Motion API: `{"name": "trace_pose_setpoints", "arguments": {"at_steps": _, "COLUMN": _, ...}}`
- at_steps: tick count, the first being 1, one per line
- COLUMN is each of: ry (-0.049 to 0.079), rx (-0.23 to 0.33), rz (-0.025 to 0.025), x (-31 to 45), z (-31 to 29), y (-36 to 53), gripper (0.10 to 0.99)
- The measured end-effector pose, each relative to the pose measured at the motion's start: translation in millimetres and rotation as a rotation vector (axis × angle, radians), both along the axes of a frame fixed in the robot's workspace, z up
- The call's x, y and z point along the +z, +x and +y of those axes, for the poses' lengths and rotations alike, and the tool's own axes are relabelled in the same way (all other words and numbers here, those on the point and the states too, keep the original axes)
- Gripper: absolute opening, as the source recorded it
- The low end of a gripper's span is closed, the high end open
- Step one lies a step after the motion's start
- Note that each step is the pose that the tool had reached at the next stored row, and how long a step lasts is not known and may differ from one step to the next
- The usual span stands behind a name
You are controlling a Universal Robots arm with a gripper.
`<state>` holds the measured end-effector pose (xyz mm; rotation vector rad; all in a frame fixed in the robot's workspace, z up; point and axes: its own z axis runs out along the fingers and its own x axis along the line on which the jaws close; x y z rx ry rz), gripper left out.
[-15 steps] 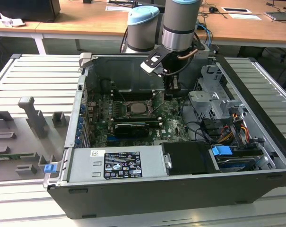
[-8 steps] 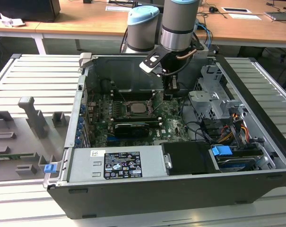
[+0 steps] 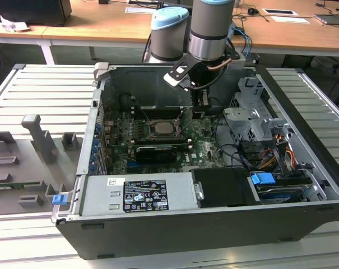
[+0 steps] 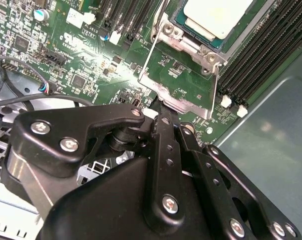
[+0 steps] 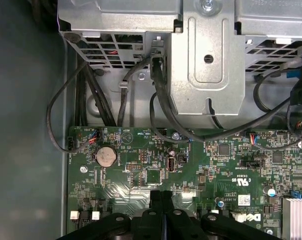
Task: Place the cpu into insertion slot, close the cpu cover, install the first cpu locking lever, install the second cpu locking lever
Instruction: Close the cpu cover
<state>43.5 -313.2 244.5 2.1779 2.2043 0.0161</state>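
The cpu (image 4: 218,17) lies flat in the insertion slot (image 4: 190,42), its pale metal top showing; in the exterior view the cpu (image 3: 161,128) sits mid-board. The cpu cover (image 4: 183,97), a thin grey frame, stands tilted up from the slot's edge, and green board shows through its window. My gripper (image 4: 159,117) is shut with nothing between its fingers, and its tips are right at the cover's free edge. In the exterior view the gripper (image 3: 200,111) hangs just to the right of the slot. In the first wrist view the shut fingers (image 5: 155,200) point at the motherboard.
The open computer case (image 3: 102,168) surrounds the board. Black memory slots (image 4: 260,55) flank the socket. A grey drive cage (image 5: 205,55) with black cables (image 5: 160,100) stands close beside the gripper. A coin battery (image 5: 106,156) sits on the board. A power supply (image 3: 141,193) fills the case's near side.
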Motion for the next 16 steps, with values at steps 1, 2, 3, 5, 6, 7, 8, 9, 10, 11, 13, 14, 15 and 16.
{"name": "trace_pose_setpoints", "arguments": {"at_steps": 1, "ry": 0.000, "rx": 0.000, "rz": 0.0001, "x": 0.0, "z": 0.0, "y": -0.2, "gripper": 0.106}}
{"name": "trace_pose_setpoints", "arguments": {"at_steps": 2, "ry": 0.000, "rx": 0.000, "rz": 0.0001, "x": 0.0, "z": 0.0, "y": -0.4, "gripper": 0.106}}
{"name": "trace_pose_setpoints", "arguments": {"at_steps": 3, "ry": 0.000, "rx": 0.000, "rz": 0.0001, "x": 0.0, "z": 0.0, "y": -1.6, "gripper": 0.106}}
{"name": "trace_pose_setpoints", "arguments": {"at_steps": 5, "ry": 0.000, "rx": 0.000, "rz": 0.0000, "x": 0.0, "z": 0.0, "y": -3.1, "gripper": 0.106}}
{"name": "trace_pose_setpoints", "arguments": {"at_steps": 6, "ry": 0.000, "rx": 0.000, "rz": 0.0000, "x": 0.0, "z": 0.0, "y": -3.2, "gripper": 0.106}}
{"name": "trace_pose_setpoints", "arguments": {"at_steps": 7, "ry": 0.000, "rx": 0.000, "rz": 0.0001, "x": 0.0, "z": 0.0, "y": -3.4, "gripper": 0.106}}
{"name": "trace_pose_setpoints", "arguments": {"at_steps": 8, "ry": 0.000, "rx": 0.000, "rz": 0.0000, "x": 0.0, "z": 0.0, "y": -3.5, "gripper": 0.106}}
{"name": "trace_pose_setpoints", "arguments": {"at_steps": 9, "ry": 0.000, "rx": 0.000, "rz": 0.0000, "x": 0.0, "z": 0.0, "y": -3.6, "gripper": 0.106}}
{"name": "trace_pose_setpoints", "arguments": {"at_steps": 10, "ry": 0.000, "rx": 0.000, "rz": 0.0000, "x": 0.0, "z": 0.0, "y": -3.8, "gripper": 0.106}}
{"name": "trace_pose_setpoints", "arguments": {"at_steps": 11, "ry": 0.000, "rx": 0.000, "rz": 0.0000, "x": 0.0, "z": 0.0, "y": -4.0, "gripper": 0.106}}
{"name": "trace_pose_setpoints", "arguments": {"at_steps": 13, "ry": 0.000, "rx": 0.000, "rz": 0.0000, "x": 0.0, "z": 0.0, "y": -4.3, "gripper": 0.106}}
{"name": "trace_pose_setpoints", "arguments": {"at_steps": 14, "ry": 0.000, "rx": 0.000, "rz": 0.0000, "x": 0.0, "z": 0.0, "y": -4.5, "gripper": 0.106}}
{"name": "trace_pose_setpoints", "arguments": {"at_steps": 15, "ry": 0.000, "rx": 0.000, "rz": 0.0000, "x": 0.0, "z": 0.0, "y": -4.7, "gripper": 0.106}}
{"name": "trace_pose_setpoints", "arguments": {"at_steps": 16, "ry": 0.000, "rx": 0.000, "rz": 0.0000, "x": 0.0, "z": 0.0, "y": -4.8, "gripper": 0.106}}
